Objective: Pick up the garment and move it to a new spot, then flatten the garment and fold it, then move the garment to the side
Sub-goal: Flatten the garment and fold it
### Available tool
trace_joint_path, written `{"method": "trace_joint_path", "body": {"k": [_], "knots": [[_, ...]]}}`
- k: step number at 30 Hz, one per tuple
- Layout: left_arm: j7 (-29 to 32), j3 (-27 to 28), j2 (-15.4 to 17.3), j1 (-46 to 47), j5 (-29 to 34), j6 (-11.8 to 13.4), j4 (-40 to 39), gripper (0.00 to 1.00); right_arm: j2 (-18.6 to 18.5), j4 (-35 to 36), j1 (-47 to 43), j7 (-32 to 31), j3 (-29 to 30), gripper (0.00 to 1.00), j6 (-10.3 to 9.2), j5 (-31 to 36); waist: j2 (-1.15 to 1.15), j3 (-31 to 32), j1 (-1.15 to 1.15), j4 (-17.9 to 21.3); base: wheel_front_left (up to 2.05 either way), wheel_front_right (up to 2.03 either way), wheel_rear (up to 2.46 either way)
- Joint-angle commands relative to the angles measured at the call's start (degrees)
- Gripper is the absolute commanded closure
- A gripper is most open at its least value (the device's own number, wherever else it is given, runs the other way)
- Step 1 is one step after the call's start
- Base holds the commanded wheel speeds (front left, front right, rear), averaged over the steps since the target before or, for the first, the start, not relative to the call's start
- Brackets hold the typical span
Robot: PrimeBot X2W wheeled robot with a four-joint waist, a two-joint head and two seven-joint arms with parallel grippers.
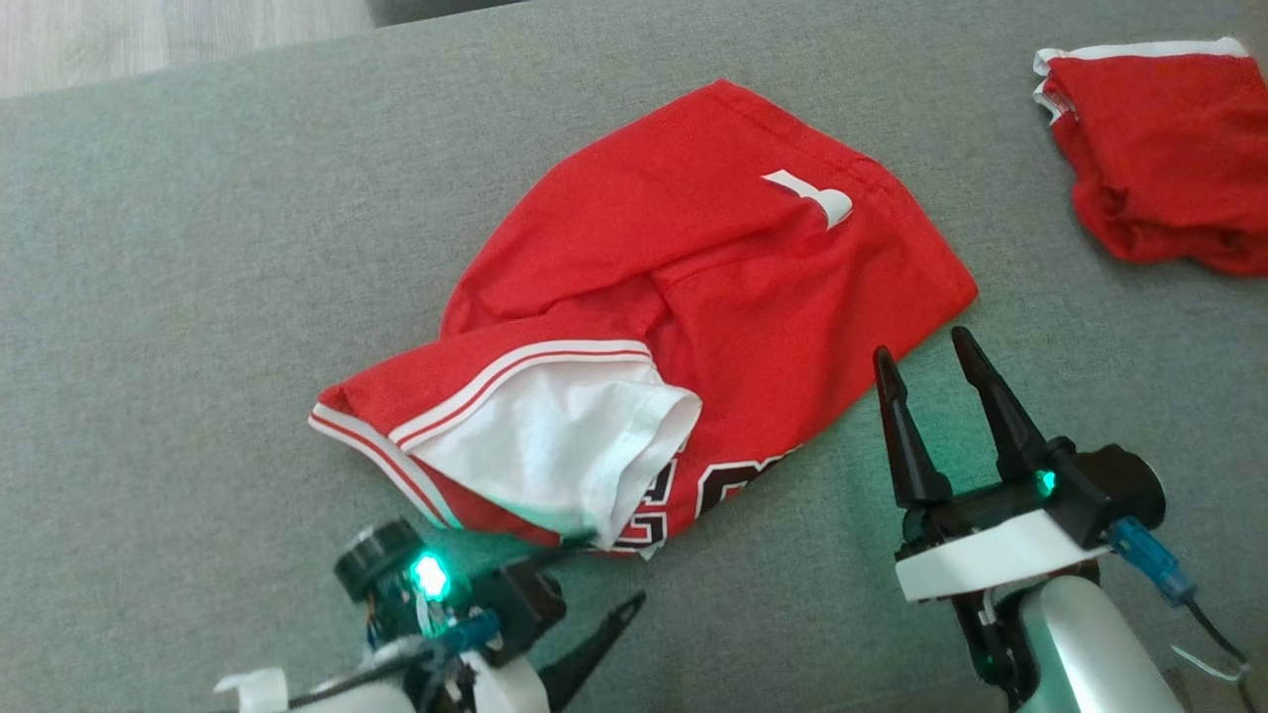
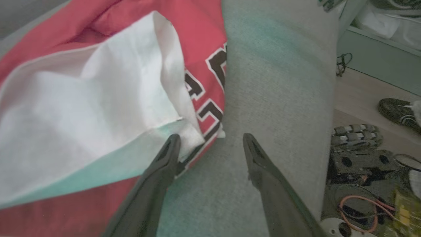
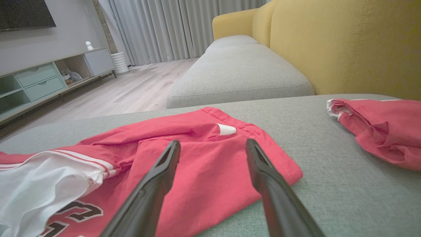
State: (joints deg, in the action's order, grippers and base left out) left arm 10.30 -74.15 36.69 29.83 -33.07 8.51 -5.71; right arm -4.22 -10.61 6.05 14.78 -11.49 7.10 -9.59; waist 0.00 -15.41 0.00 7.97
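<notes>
Red shorts (image 1: 713,257) lie rumpled near the middle of the grey cushion (image 1: 198,297). One leg is turned back, so its white lining (image 1: 555,436) and striped hem face up over the black lettering. A second red garment (image 1: 1159,168) sits well apart at the far right corner.

Our left gripper (image 1: 609,569) stands with its jaws apart at the near hem. One finger touches the edge of the lining, and nothing is held. Our right gripper (image 1: 921,345) is also spread wide and empty, hovering just beside the waistband's near corner.

We judge that flattening is the step in hand, since the cloth is neither smooth nor folded. Next we would close on the turned-back hem and on the waistband corner, then draw them apart so the leg unrolls flat.
</notes>
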Motion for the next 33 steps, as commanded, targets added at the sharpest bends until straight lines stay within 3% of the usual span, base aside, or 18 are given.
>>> {"method": "trace_joint_path", "body": {"k": [1,3,4,5,6,8,15,23,31,33], "knots": [[1.0,1.4,1.8,-0.1,-0.8,-0.4,-2.4,0.12,0.1,1.7,-0.7,0.2,-1.0,0.00,0.39,-0.2,0.00,0.0,0.00,-0.1,0.00,0.00,0.00],[3.4,1.3,2.4,-0.8,-2.1,-0.9,-4.6,0.17,0.2,1.8,-0.7,0.2,-0.8,0.00,0.39,-0.1,0.00,0.0,0.00,-0.2,0.00,0.00,0.00],[4.3,1.3,2.7,-0.8,-2.4,-0.9,-5.8,0.27,0.2,1.8,-0.7,0.2,-0.8,0.00,0.39,-0.1,0.00,0.0,0.00,-0.2,0.00,0.00,0.00],[5.0,1.3,3.0,-0.6,-2.4,-0.7,-7.0,0.31,0.2,1.8,-0.7,0.2,-0.7,0.00,0.39,-0.1,0.00,-0.1,0.00,-0.3,0.00,0.00,0.00],[5.3,1.5,3.3,-0.2,-1.9,-0.3,-8.3,0.25,0.2,1.8,-0.7,0.2,-0.6,0.00,0.39,-0.1,0.00,-0.2,0.00,-0.4,0.00,0.00,0.00],[5.4,2.1,3.8,0.8,-0.6,0.6,-10.7,0.00,0.3,1.9,-0.6,0.2,-0.5,0.00,0.39,-0.1,0.00,-0.4,0.00,-0.6,0.00,0.00,0.00],[6.8,2.8,6.5,5.5,6.9,2.2,-15.1,0.00,0.5,1.8,-0.1,0.2,-0.7,0.00,0.39,-0.2,0.00,-0.9,0.00,-0.8,0.00,0.00,0.00],[7.6,1.9,7.7,7.8,12.0,-1.4,-9.5,0.00,0.5,1.8,1.0,0.2,-1.0,0.00,0.39,-0.4,0.00,-1.9,0.00,0.1,0.00,0.00,0.00],[6.7,1.5,6.8,7.6,12.4,-3.7,-5.6,0.00,0.5,1.7,0.9,0.2,-0.6,0.00,0.39,-0.5,0.00,-1.8,0.00,0.6,0.00,0.00,0.00],[6.4,1.5,6.5,7.4,12.4,-4.0,-5.0,0.36,0.5,1.8,0.8,0.2,-0.6,0.00,0.39,-0.6,0.00,-1.7,0.00,0.6,0.00,0.00,0.00]]}}
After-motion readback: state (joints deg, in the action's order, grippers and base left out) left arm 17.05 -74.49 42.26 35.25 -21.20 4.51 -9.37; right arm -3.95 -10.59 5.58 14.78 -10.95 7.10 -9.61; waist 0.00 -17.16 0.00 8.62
